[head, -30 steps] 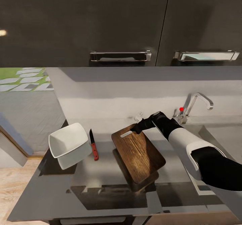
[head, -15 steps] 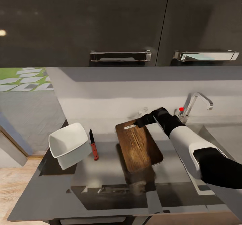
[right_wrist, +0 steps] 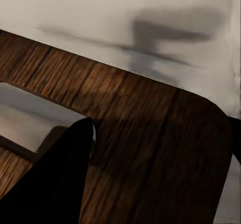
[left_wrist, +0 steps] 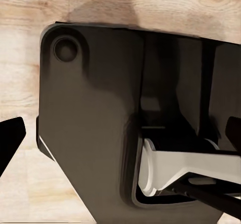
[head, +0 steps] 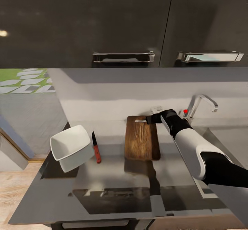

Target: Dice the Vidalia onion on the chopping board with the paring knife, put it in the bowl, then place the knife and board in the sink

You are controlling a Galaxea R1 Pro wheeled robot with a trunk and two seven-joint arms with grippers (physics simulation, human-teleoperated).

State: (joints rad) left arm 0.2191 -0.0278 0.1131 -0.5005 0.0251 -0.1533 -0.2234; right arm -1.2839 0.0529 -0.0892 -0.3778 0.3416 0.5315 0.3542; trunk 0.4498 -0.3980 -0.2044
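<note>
**Right tool holds the chopping board by its slotted end, lifted above the grey surface**

In the head view the right tool point(head: 150, 119), black and at the end of a white-and-black arm, is pinched on the handle end of the dark brown wood-grain chopping board point(head: 142, 140), right beside the board's oval slot. The board hangs tilted over the long grey reflective surface point(head: 113, 182), its slotted end up toward the pale back wall, its far end lower; a dark reflection of it lies on the surface underneath. In the right wrist view a black finger point(right_wrist: 55, 184) lies across the wood grain point(right_wrist: 150, 133) next to the slot opening.

To the left of the board, well apart from it, the small red-handled paring knife point(head: 96, 147) lies flat on the surface with its dark blade pointing toward the wall. Just beside the knife, further left, sits the glossy white squarish bowl point(head: 70, 147), standing upright near the surface's left end.

Right of the tool stands the chrome gooseneck tap point(head: 201, 106) with its red dot, and the matt grey steel sink point(head: 220, 137) lies behind the right arm.

The left wrist view looks down at a dark part of the robot point(left_wrist: 100, 113) over a pale wooden floor point(left_wrist: 30, 13); whether the left tool is spread or pressed together cannot be told.
</note>
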